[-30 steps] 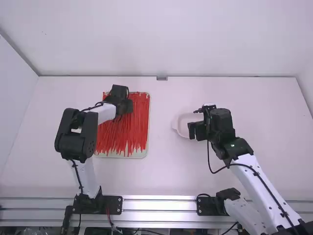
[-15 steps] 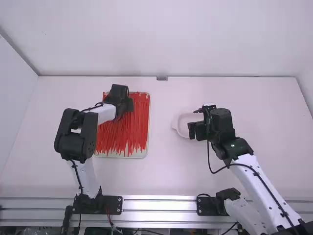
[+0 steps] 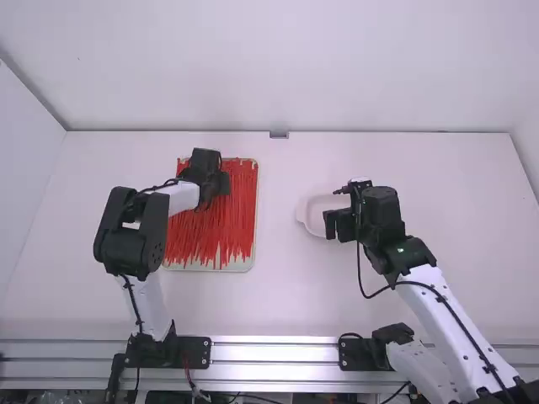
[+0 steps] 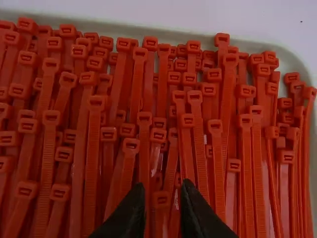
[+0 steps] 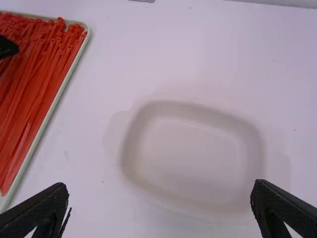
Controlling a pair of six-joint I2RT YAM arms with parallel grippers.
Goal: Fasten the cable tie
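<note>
Left wrist view shows the left gripper [image 4: 161, 184] low over the heap of red cable ties [image 4: 148, 114] in the tray [image 4: 285, 49]. Its jaws stand narrowly apart, straddling one tie just below its head. A clean pick, I judge, means pinching that single strap and lifting straight up so the neighbours stay behind. The right gripper [image 5: 157, 187] hangs wide open above the white dish [image 5: 193, 148], at three o'clock of the tray, well placed to take the tail.
</note>
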